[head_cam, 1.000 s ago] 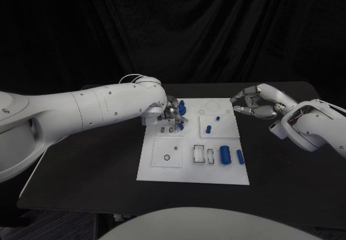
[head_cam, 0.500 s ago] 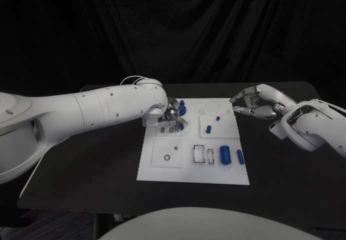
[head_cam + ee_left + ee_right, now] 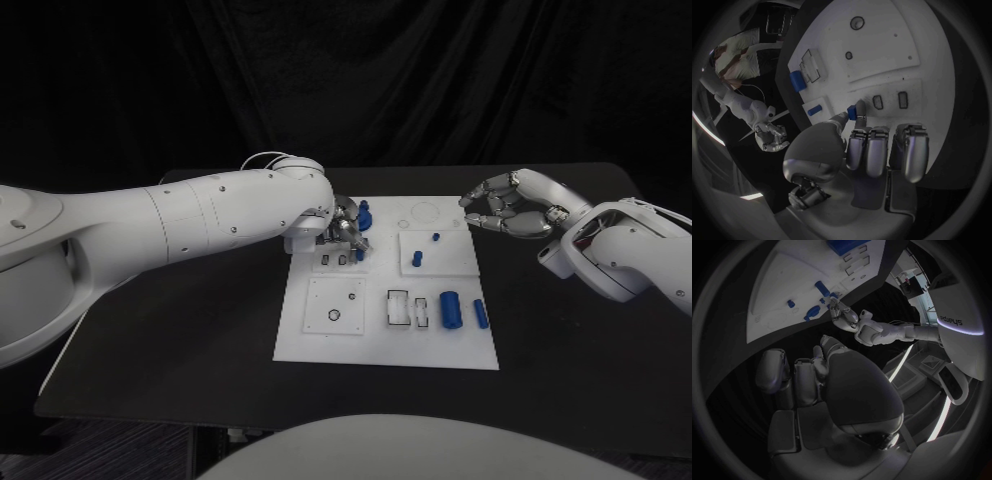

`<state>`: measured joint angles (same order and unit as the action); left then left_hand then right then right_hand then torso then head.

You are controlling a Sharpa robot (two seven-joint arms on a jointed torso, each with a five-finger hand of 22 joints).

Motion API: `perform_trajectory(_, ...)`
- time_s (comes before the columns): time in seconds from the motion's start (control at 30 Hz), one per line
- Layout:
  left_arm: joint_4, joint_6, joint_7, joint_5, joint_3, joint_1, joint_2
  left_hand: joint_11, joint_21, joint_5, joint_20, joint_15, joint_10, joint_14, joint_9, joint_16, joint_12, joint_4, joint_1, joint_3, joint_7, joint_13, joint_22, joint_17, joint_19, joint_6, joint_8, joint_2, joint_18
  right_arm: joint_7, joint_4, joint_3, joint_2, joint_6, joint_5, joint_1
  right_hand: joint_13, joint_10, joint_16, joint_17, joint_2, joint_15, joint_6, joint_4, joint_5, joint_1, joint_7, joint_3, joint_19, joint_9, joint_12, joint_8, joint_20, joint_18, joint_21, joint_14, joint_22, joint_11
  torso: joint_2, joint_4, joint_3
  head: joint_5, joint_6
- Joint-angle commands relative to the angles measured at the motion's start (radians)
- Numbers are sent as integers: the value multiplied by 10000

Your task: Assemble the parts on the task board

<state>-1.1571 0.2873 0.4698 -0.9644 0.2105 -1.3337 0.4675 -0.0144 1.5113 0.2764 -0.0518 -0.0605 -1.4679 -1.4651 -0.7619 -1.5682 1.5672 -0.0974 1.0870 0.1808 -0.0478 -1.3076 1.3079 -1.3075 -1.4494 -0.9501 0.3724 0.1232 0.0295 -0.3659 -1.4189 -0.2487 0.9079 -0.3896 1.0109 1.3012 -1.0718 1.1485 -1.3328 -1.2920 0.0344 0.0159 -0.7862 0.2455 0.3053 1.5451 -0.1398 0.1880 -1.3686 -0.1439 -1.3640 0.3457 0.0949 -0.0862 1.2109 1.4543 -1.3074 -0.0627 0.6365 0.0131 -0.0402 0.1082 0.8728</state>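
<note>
While left hand (image 3: 340, 232) pinches a blue part (image 3: 853, 111) | inserting into task board (image 3: 387, 345) slot | next: align, press | right hand (image 3: 508, 207) part open, idle

Left hand (image 3: 342, 235) lowered over the far left of the board, thumb and a finger pinched on a small blue part (image 3: 853, 113). Right hand (image 3: 508, 205) held off the board's far right corner, fingers curled inward, nothing held.

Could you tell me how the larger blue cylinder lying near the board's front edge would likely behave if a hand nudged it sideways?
The larger blue cylinder lies on its side on the flat white task board, so it would probably roll. It looks solid and smooth, so likely rigid and perhaps slippery. It might bump the slimmer blue piece lying beside it.
</note>
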Motion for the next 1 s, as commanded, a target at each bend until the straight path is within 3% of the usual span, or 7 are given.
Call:
perform_trajectory(0.03, -14, 63, -108, 9, 0, 25, 14, -71, -56, 321, 80, -89, -1029, -1057, -110, -26, 36, 273, -43, 510, 11, -2632, 921, -2633, 13, -113, -165, -209, 118, 193, 12, 7, 4, 151, -5, -27, 49, -89, 94, 38, -15, -72, 1, 98, -21, 29, -76, 1, 39, 21, 49, -28, 18, -52, -106, -43, -730, -11, 3, -5, 2, -1, -2)
perform_trajectory(0.27, -72, -21, -29, 9, 0, 26, 116, -70, -92, 1024, 85, -96, -1029, -1057, -527, -26, 36, 964, -630, 2179, 3, -2632, 935, -2633, 11, -279, -416, -634, 122, 223, 18, 7, 19, 205, -5, -28, 67, -101, 112, 58, -19, -75, 2, 106, -21, 24, -78, 3, 50, 25, 60, -30, 21, -57, -129, -52, -718, -14, 5, -7, -2, 7, -2)
perform_trajectory(0.37, -132, -91, 16, 9, 0, 26, 196, -76, -104, 1144, 83, -100, -1029, -1057, -667, -26, 36, 1195, -803, 2621, 6, -2632, 937, -2633, 12, -287, -472, -774, 123, 242, 23, 7, 35, 228, -5, -31, 98, -123, 138, 87, -24, -77, 3, 114, -22, 21, -80, 6, 56, 29, 76, -32, 24, -61, -145, -65, -711, -17, 2, -7, 3, 18, -2)
perform_trajectory(0.67, -369, -302, 155, 9, 1, 26, 492, -78, -114, 1333, 86, -103, -1029, -1057, -837, -26, 36, 1385, -1029, 3067, 5, -2632, 948, -2633, 5, -332, -511, -858, 123, 328, 31, 7, 70, 340, -5, -47, 128, -140, 185, 139, -29, -82, 2, 127, -28, 14, -84, 8, 78, 34, 92, -33, 29, -72, -192, -87, -688, -21, -17, -12, -2, 42, -2)
perform_trajectory(1.0, -546, -509, 259, 9, 3, 27, 737, -69, -144, 1106, 83, -98, -1029, -1057, -938, -26, 36, 1326, -1272, 3213, -2, -2632, 902, -2633, 38, -359, -556, -844, 136, 420, 60, 7, 93, 531, -5, -55, 233, -206, 296, 260, -32, -90, -3, 148, -66, 9, -88, 11, 141, 48, 148, -34, 41, -101, -321, -145, -627, -27, -6, -11, -8, 143, -2)
